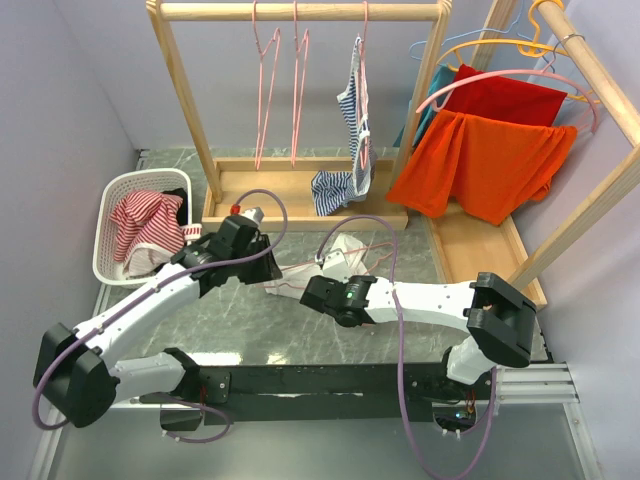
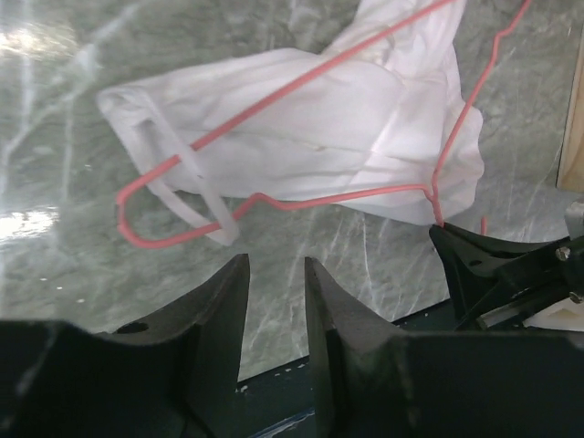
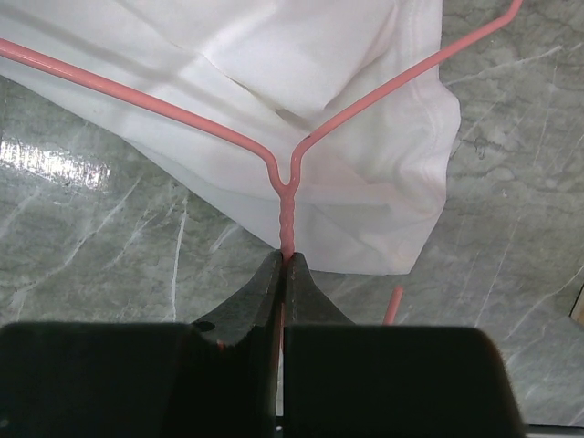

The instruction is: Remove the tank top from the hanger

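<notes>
The right gripper [image 3: 286, 262] clamps the stiff hanger [image 3: 286, 210]. The left gripper [image 2: 276, 266] jaws are narrowly open and empty. Best pinch the limp tank top [image 2: 347, 119] strap at eleven o'clock.

A white basket [image 1: 103, 245] of striped clothes [image 1: 145, 222] sits at nine o'clock on the surface [image 1: 400, 255]. An orange shirt [image 1: 490, 165] hangs at two o'clock.
</notes>
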Motion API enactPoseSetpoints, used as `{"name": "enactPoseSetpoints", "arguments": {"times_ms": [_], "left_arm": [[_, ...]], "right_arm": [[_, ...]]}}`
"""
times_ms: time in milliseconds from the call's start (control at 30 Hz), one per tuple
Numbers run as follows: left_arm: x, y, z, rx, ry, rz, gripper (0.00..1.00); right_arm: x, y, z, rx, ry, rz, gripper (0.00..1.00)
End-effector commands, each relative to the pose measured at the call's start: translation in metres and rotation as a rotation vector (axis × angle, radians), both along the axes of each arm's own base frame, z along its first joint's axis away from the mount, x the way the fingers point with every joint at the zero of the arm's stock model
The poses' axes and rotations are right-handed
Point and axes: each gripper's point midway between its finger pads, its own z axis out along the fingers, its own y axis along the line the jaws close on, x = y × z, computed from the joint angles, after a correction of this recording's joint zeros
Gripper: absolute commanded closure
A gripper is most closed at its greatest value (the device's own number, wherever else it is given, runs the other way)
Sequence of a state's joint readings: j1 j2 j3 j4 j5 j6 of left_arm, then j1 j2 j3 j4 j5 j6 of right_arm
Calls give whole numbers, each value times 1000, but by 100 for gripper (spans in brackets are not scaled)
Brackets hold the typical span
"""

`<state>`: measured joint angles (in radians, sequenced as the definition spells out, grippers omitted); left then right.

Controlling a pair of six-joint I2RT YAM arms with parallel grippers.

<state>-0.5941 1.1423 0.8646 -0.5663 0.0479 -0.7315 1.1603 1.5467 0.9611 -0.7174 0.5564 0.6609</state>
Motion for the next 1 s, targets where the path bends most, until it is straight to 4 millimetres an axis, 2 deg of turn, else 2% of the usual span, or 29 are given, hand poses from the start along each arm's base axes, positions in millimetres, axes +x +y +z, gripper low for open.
{"name": "enactPoseSetpoints", "arguments": {"times_ms": [0,167,333,533,767,967], "left_arm": [[6,-19,6,-34,-2,17,65],[3,-15,-5,-14,26,48,67],[8,-6,-14,21,16,104,67],[6,-3,-35,47,51,123,71],[11,3,-42,76,38,161,73],[18,-1,-43,69,24,168,73]], "right_arm": [[10,13,11,50,-38,-17,100],[10,11,13,55,-43,-20,100],[9,11,12,54,-39,-19,100],[9,10,13,55,-40,-21,100],[8,8,13,59,-40,-24,100],[8,11,13,64,-35,-17,100]]}}
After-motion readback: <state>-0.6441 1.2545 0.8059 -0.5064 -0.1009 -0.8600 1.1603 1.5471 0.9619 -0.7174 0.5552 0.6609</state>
